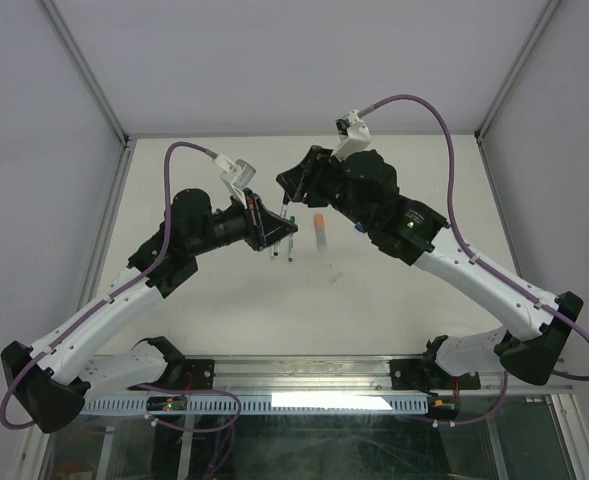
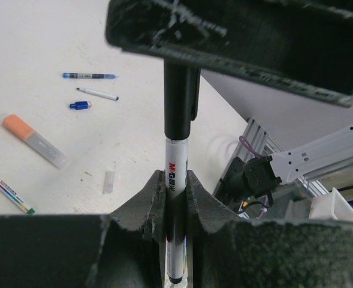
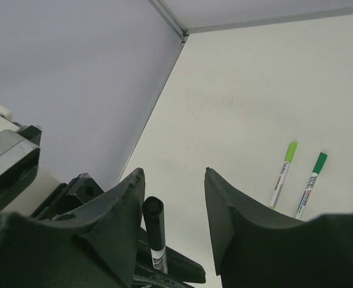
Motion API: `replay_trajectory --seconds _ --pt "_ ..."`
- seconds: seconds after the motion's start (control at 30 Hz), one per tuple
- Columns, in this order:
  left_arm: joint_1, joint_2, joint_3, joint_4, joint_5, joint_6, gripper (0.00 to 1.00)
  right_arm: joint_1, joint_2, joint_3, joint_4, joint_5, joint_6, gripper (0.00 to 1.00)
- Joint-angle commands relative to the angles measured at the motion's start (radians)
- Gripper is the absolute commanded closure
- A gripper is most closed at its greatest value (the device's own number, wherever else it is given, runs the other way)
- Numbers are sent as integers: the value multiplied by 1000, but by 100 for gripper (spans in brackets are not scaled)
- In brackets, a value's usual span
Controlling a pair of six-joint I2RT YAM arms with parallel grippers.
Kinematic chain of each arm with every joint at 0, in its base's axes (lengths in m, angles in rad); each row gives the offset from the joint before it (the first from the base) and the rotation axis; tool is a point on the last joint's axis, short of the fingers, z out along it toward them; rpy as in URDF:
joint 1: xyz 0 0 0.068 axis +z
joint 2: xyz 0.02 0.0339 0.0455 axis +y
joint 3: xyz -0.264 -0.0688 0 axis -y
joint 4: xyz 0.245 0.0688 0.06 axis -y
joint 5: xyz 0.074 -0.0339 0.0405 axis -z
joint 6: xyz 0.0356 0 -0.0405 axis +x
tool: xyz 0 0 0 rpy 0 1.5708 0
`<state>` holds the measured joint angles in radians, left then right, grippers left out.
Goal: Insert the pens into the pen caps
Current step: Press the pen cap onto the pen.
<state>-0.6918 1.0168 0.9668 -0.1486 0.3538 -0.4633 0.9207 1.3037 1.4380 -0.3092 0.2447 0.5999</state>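
My left gripper (image 2: 173, 175) is shut on a white-barrelled pen (image 2: 175, 198), held up above the table. A black pen cap (image 2: 177, 102) sits on the pen's upper end and reaches up between the fingers (image 2: 236, 36) of my right gripper. In the right wrist view that black cap (image 3: 154, 231) stands close beside the left finger, and the right gripper (image 3: 173, 171) is open with a wide gap on the cap's other side. From above, the left gripper (image 1: 272, 228) and right gripper (image 1: 292, 196) meet over the table's middle.
On the table lie a lime-capped pen (image 3: 282, 174) and a green-capped pen (image 3: 310, 185), an orange-capped highlighter (image 2: 33, 140), a clear cap (image 2: 109, 182), a blue ballpoint (image 2: 89, 75), a thin white pen (image 2: 97, 93) and a blue cap (image 2: 80, 105).
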Motion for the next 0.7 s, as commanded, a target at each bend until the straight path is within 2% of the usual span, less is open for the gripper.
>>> replay_trajectory --seconds 0.0,0.3,0.53,0.67 --pt "8 -37 -1 67 38 -3 100 -10 8 46 40 -117 12 55" --pt "8 -34 -4 76 37 -9 100 -17 16 32 43 -162 17 71" --pt "9 -32 -10 84 42 -13 100 -17 5 10 47 -166 24 72" --pt "8 -38 -15 90 41 -14 100 -17 3 6 49 -168 23 87"
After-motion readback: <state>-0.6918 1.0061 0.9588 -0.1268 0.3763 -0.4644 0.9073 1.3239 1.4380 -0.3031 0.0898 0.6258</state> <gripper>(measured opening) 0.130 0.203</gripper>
